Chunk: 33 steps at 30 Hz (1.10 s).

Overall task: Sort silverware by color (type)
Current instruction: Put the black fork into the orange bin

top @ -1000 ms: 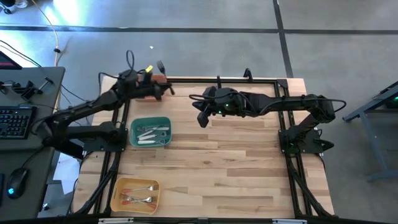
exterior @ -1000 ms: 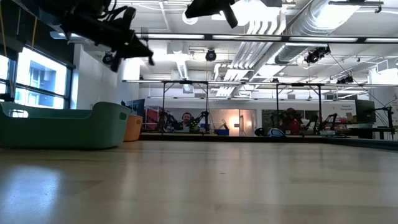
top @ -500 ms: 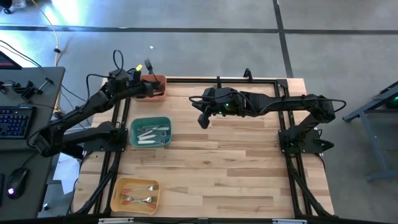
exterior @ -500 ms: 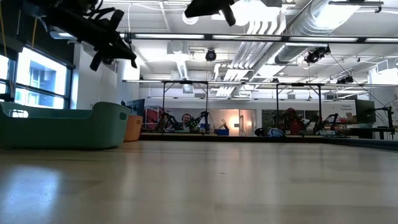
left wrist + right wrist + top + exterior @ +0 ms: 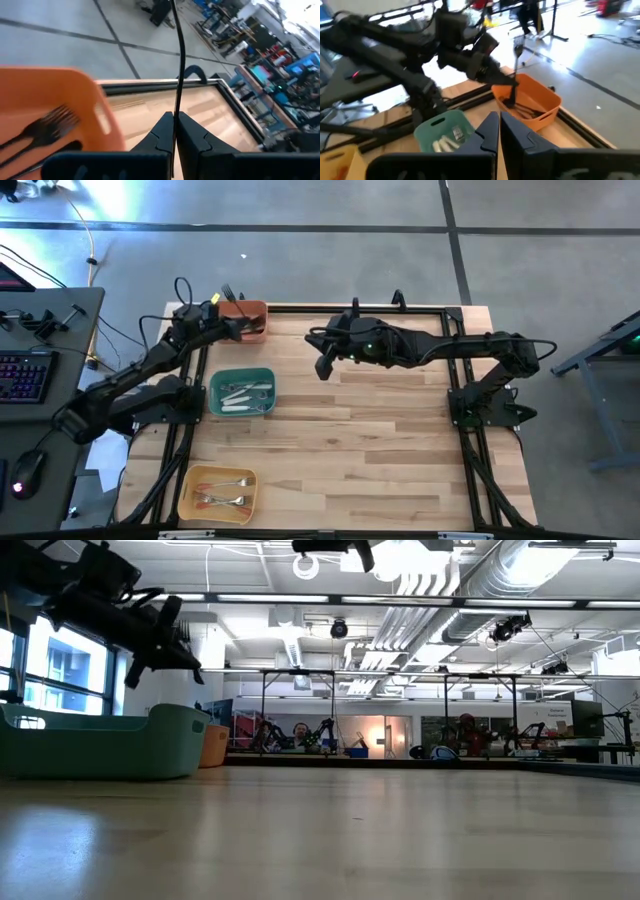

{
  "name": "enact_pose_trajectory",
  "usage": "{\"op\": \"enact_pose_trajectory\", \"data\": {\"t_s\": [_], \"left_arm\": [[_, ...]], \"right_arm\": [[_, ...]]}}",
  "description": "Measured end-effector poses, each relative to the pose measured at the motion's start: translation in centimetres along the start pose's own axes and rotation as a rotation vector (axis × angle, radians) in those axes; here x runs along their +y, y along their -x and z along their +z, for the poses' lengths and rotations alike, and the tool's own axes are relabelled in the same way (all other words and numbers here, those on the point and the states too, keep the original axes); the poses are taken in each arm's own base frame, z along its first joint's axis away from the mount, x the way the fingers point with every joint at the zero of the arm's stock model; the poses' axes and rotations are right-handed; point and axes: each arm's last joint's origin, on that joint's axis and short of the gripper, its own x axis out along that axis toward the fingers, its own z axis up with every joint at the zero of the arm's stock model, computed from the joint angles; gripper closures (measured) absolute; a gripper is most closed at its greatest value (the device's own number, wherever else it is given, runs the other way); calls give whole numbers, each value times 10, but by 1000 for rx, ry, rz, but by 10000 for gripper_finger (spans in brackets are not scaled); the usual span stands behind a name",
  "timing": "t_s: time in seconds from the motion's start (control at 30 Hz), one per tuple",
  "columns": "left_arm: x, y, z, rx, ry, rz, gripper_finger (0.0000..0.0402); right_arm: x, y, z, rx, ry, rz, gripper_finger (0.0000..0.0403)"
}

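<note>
Jaws on the left gripper (image 5: 231,311) are pinched tight on a black fork (image 5: 228,295), which stands nearly upright with its tines pointing up, over the orange bin (image 5: 256,311) at the far left corner of the tabletop (image 5: 350,450). Holding the fork by its lower handle above this bin reads as lining it up for a drop among the other black pieces. The right gripper (image 5: 322,367) hangs over the far middle of the tabletop with its jaws closed on nothing, apparently waiting out of the way.

Moving from largest to smallest: the wooden tabletop is mostly bare and framed by black rails. Three bins line its left side. The teal bin (image 5: 242,374) sits in the middle and holds white-handled silverware (image 5: 245,394). The yellow bin (image 5: 219,475) sits nearest the front edge and holds orange-handled pieces (image 5: 221,495). The orange bin, at the back, already holds another black fork (image 5: 42,125), seen in the left wrist view lying against its inner wall.

Each bin seems to collect one colour, so the sorting looks nearly finished, with no loose silverware visible on the wood.
</note>
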Motion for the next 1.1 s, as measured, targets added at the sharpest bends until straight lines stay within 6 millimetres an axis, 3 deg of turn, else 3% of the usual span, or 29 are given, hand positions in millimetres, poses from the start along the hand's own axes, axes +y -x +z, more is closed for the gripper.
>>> {"op": "enact_pose_trajectory", "data": {"t_s": [0.57, 0.8, 1.1], "left_arm": [[49, 5, -42, 60, 344, 141, 401], [53, 7, -46, 71, 332, 143, 388], [52, 6, -46, 103, 184, 95, 373]], "right_arm": [[-1, 1, 7, -94, -80, -96, 403], [-2, 1, 8, -113, -102, -124, 403], [-6, 0, 6, -82, -59, -150, 403]]}}
